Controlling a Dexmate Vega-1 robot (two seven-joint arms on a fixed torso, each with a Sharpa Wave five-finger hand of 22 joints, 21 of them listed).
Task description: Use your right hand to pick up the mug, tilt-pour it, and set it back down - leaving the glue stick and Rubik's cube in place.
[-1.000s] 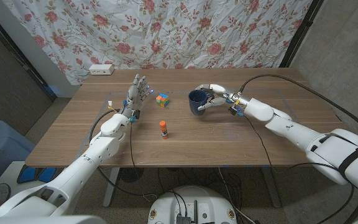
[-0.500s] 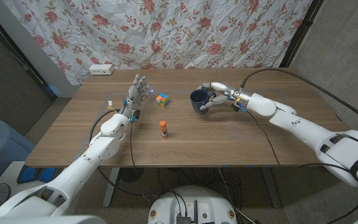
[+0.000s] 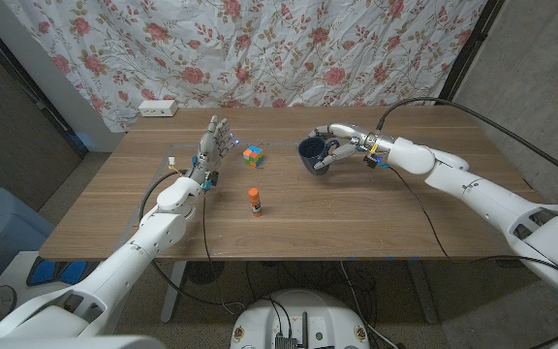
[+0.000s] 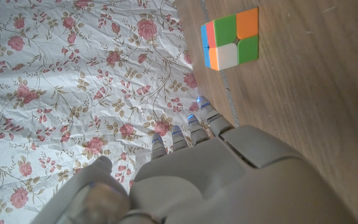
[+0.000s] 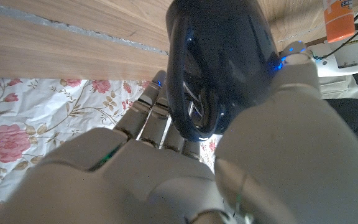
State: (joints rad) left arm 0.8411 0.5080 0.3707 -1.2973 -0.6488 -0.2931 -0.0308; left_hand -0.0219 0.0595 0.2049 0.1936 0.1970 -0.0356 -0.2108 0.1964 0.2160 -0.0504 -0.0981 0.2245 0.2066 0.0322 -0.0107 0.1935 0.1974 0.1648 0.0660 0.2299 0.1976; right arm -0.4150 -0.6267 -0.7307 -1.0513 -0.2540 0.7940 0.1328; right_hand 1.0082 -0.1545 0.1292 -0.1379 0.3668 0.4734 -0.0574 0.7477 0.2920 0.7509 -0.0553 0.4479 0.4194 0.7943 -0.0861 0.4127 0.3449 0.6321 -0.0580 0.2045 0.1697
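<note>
My right hand [image 3: 335, 145] grips the mug [image 3: 309, 153], lifted and tipped left at the table's far middle; I'd roll the wrist slowly, clear of the cube [image 3: 252, 155] and glue [image 3: 255, 201]; left hand [image 3: 211, 147] idle, fingers apart

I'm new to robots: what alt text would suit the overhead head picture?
The robot's right hand grips a dark blue mug, tipped sideways over a wooden table. Its left hand stands open beside a Rubik's cube, with a glue stick nearer.
</note>
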